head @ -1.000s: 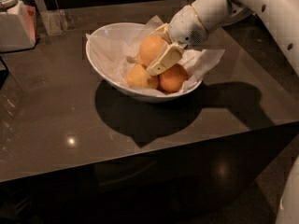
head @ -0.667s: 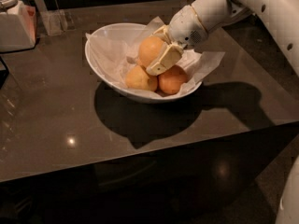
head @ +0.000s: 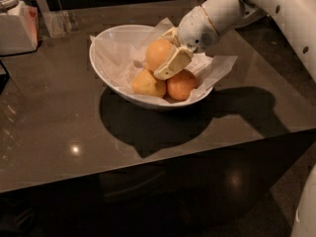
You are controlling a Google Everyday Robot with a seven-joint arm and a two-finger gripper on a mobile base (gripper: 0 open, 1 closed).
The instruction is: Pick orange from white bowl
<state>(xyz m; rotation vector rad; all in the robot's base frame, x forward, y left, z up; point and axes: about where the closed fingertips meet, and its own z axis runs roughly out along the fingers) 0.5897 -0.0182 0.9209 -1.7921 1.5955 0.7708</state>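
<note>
Toward the far edge of the bench, about midway along it, stands the white bowl (head: 95, 65), lined with crumpled paper (head: 217, 66). The gripper (head: 168, 54) reaches in from the right side and pinches the orange (head: 156, 52) between its two fingers. The orange sits above two other fruits: a yellowish one (head: 147, 84) and a reddish-orange one (head: 181, 86).

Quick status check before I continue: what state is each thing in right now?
gripper: in the bowl, shut on the orange.
orange: gripped, above the other two fruits.
white bowl: upright on the table, paper-lined.
yellowish fruit: lying loose in the bowl.
reddish-orange fruit: lying loose in the bowl.
</note>
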